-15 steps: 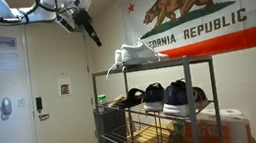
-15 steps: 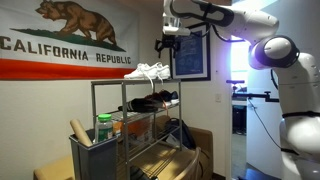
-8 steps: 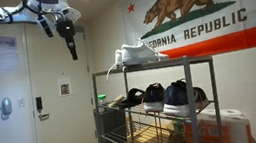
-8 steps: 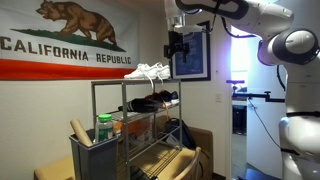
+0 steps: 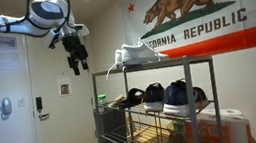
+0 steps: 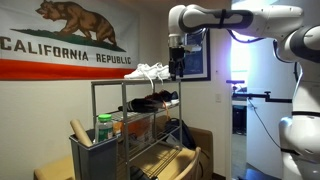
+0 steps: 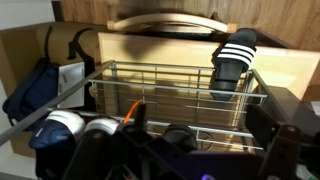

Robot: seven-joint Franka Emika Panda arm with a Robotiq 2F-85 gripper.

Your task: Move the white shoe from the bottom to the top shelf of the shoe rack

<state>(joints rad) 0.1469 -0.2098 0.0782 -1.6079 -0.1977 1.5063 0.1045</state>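
Observation:
The white shoe (image 5: 138,53) lies on the top shelf (image 5: 152,68) of the grey wire shoe rack (image 5: 213,100); both also show in an exterior view, the shoe (image 6: 148,71) on the rack (image 6: 130,83). My gripper (image 5: 81,62) hangs in the air just off the rack's end, about level with the shoe, fingers pointing down and apart from it (image 6: 176,72). It holds nothing. The wrist view looks down on the lower wire tiers (image 7: 170,75), with my gripper (image 7: 190,165) dark at the bottom edge.
Dark caps or shoes (image 5: 162,95) fill the middle tier. A black-and-white slide (image 7: 232,62) and a blue bag (image 7: 35,92) lie low by the rack. A California flag (image 5: 191,17) hangs behind. A door (image 5: 11,98) stands beside the arm. A green-lidded jar (image 6: 105,128) stands in front.
The arm has come down from near the ceiling and swung in towards the rack's end, now level with the top shelf. The white shoe has not moved.

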